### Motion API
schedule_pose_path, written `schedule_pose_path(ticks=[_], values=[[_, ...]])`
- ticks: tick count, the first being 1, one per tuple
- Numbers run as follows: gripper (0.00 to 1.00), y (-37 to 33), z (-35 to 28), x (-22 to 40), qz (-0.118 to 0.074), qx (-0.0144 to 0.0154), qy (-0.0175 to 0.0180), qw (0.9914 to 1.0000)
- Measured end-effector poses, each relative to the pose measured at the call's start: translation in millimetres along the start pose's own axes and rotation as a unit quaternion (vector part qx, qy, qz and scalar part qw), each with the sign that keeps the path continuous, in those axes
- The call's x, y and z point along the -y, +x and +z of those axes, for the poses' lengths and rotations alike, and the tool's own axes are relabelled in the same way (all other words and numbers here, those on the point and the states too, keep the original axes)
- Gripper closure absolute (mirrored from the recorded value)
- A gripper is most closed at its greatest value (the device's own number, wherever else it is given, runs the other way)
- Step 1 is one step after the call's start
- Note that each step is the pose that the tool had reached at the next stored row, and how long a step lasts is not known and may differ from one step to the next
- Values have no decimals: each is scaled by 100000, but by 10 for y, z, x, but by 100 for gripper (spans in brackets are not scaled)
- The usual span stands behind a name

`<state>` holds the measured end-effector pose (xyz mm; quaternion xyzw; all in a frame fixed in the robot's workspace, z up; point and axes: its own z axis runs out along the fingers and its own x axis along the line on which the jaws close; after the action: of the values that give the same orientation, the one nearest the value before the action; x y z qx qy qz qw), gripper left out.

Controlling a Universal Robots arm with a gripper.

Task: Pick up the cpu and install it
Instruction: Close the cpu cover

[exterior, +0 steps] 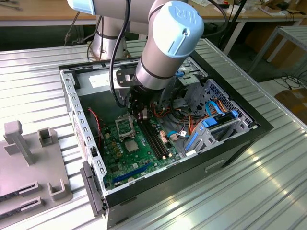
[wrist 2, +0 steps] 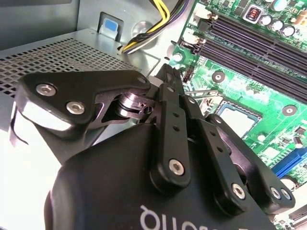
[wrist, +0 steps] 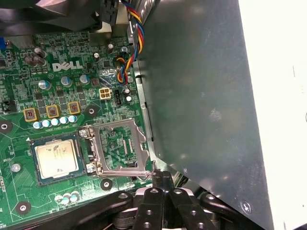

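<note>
- One open computer case (exterior: 69,96) lies on the table (exterior: 249,191), with the arm (exterior: 168,43) reaching into it.
- The gripper (wrist: 160,176) is at the edge of the open metal frame (wrist: 120,169), its jaws together and nothing visible between them.
- The cpu (wrist: 56,160) sits in its socket just beside that frame. Placing looks done, and locking down would call for swinging the frame over without nudging the chip.

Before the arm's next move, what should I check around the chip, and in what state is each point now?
1. Chip lies flat in its black seat: ok.
2. Metal frame is open beside the chip, not over it: ok.
3. Gripper is shut, with its tips at the frame's corner, apart from the chip: ok.
4. Anything pinched in the gripper: cannot tell.
5. Coloured cables lie away from the chip: ok.
</note>
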<state>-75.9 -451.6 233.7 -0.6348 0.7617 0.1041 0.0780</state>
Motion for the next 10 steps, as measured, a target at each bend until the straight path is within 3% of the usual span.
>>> schedule_pose_path(ticks=[10], values=[[89, -3, -28, -12, 6, -12, -12, 100000]])
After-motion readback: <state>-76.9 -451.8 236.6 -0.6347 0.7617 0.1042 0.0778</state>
